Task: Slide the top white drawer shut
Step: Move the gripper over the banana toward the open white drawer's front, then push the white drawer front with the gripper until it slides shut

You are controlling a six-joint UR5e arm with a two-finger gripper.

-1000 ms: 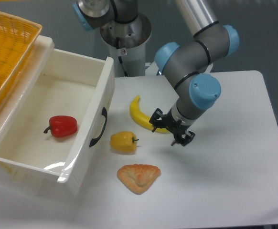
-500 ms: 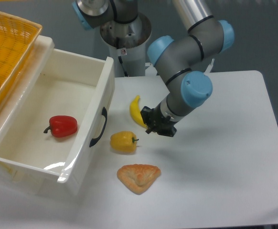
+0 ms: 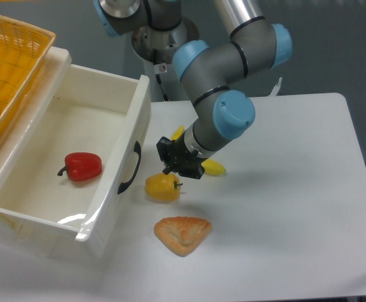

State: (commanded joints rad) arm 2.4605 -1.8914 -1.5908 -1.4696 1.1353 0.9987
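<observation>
The white counter takes up most of the view, and the top white drawer stands pulled far out over its left side, its front panel with the curved black handle facing the middle of the counter. A red bell pepper lies on the drawer's floor. Behind the drawer, at the upper left, sits a yellow woven basket.

The grey and blue arm bends down from the back and ends just to the right of the drawer front. Its black gripper hangs well above the counter there, near the handle but not touching it, and directly above a yellow bell pepper on the counter. From this angle I cannot tell how far the jaws stand apart, and nothing appears to be held between them.

A banana lies partly hidden behind the gripper. A golden triangular pastry rests nearer the front edge.
</observation>
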